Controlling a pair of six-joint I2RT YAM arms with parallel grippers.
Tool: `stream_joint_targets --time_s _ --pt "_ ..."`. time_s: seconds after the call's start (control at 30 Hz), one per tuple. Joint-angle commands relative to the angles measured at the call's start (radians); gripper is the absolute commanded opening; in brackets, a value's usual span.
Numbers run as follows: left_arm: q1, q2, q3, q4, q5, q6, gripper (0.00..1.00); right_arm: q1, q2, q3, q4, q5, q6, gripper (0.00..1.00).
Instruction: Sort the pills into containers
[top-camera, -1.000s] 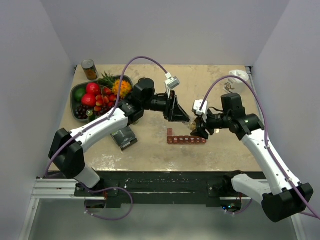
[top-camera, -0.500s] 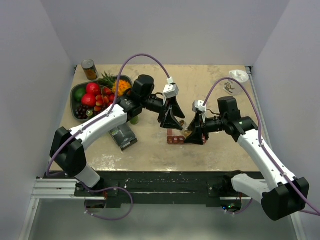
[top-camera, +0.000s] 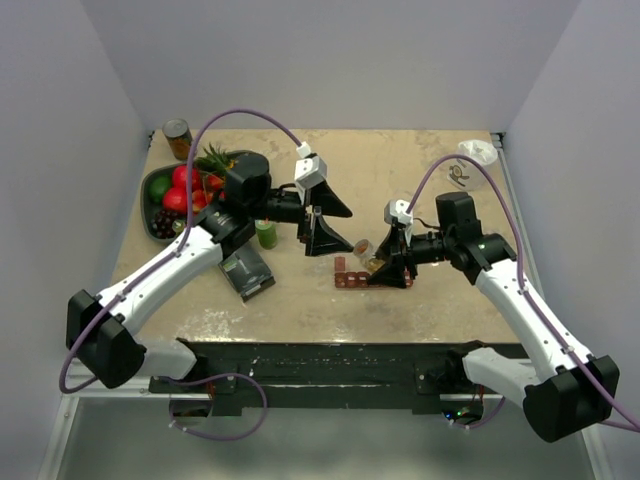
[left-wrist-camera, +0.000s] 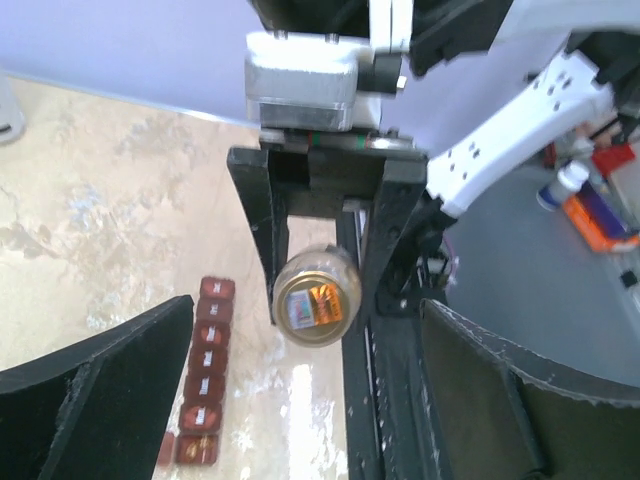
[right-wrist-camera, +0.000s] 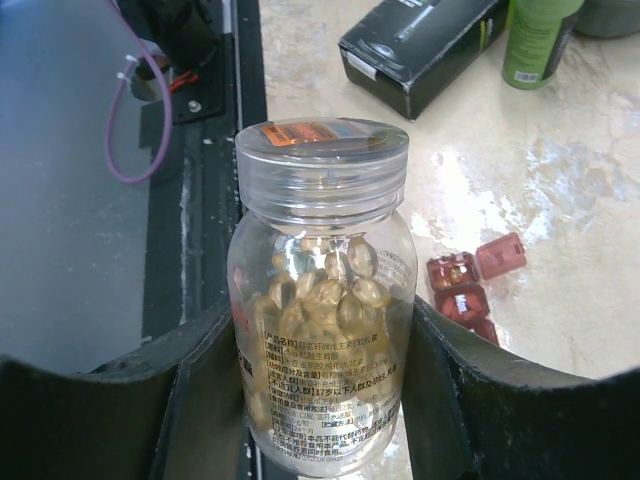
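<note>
My right gripper is shut on a clear bottle with its clear lid on. Golden pills lie in the bottle. In the top view the bottle lies tilted above the left end of the dark red containers. The end compartment's lid stands open, and something golden lies in that compartment. My left gripper is wide open, just left of the bottle and apart from it. In the left wrist view the lid faces me, and the containers lie below on the left.
A grey fruit bowl and a can stand at the back left. A green bottle and a black box sit under my left arm. A white object lies at the back right corner.
My left gripper has let go of the bottle's lid, opened wide and drawn back to the left. My right gripper has turned the bottle and moved it a little toward the containers' left end.
</note>
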Motion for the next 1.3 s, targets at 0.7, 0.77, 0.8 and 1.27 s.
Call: stream_joint_targets --time_s 0.7,0.77,0.8,1.27 --pt "-0.123 0.055 0.027 -0.094 -0.344 -0.081 0.98 0.001 -0.025 0.042 -0.01 0.088 -0.07 0.0" --pt "-0.123 0.06 0.025 -0.106 -0.352 -0.071 0.98 0.002 -0.026 0.044 -0.01 0.088 -0.072 0.0" --pt "-0.123 0.061 0.027 -0.11 -0.355 -0.069 0.97 0.002 -0.026 0.042 -0.011 0.087 -0.07 0.0" --pt "-0.059 0.046 -0.059 -0.146 -0.354 -0.023 0.96 0.001 -0.031 0.058 -0.022 0.07 -0.069 0.0"
